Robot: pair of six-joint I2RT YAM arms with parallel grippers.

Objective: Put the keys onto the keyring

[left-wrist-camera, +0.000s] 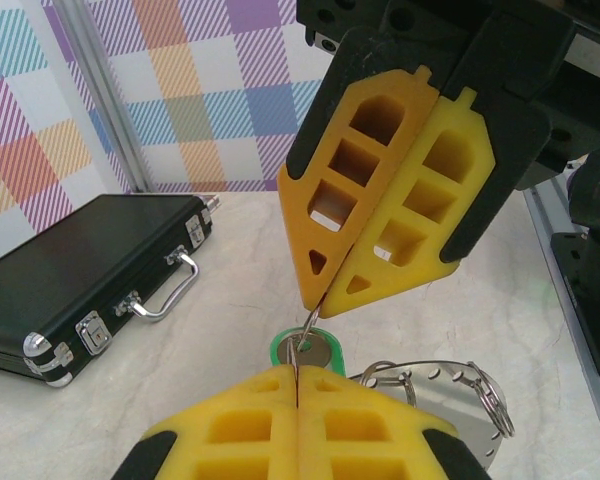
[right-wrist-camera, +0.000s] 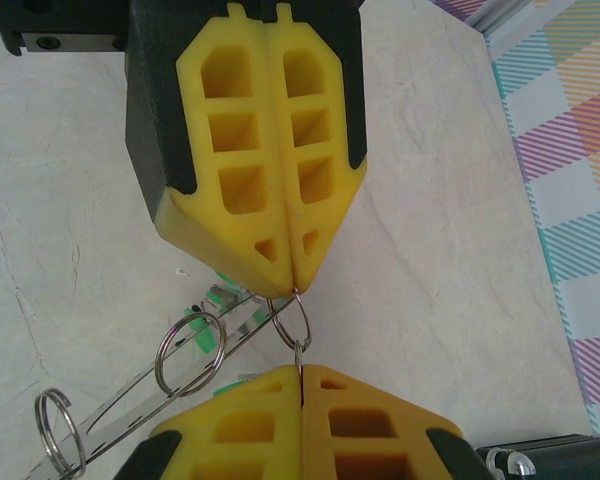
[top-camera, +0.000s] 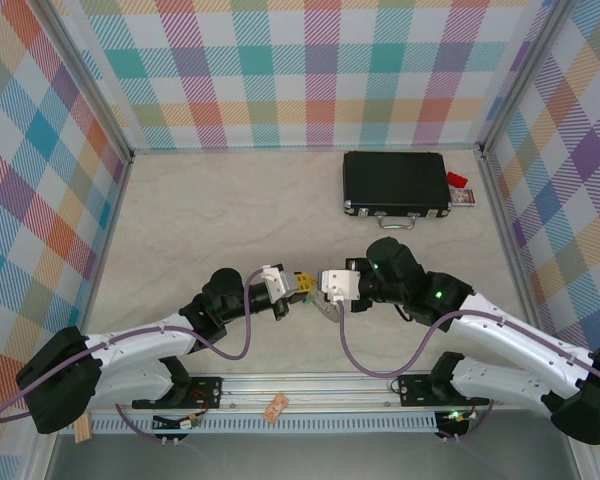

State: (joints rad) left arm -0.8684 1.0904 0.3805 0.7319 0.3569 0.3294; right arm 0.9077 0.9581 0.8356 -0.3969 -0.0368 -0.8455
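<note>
Meeting tip to tip above the middle of the desk (top-camera: 180, 220), the left tool (top-camera: 298, 287) and the right tool (top-camera: 325, 283) were both fully closed, each pair of yellow pads pressed together with no gap. A small split ring (right-wrist-camera: 292, 320) sat between the two tips. In the right wrist view, the left tool pinched the ring's upper arc and the right tool pinched its lower arc.

A green-headed key (left-wrist-camera: 310, 350) hung directly behind this ring, close to the left tool's tip. The wire crossed the hole in the key's head, but it could not be determined whether it was threaded through.

The keyring (left-wrist-camera: 435, 395), a flat grey metal band, hung just beside the key and below the tools. Several more wire loops (left-wrist-camera: 485, 400) were attached along its edge. The band hung in the air above the desk.

A black case (top-camera: 395, 185) lay closed at the far right of the desk, well apart from the tools, with its handle facing the arms. A small red item (top-camera: 457, 180) sat just beside the case's right end, near the wall.
</note>
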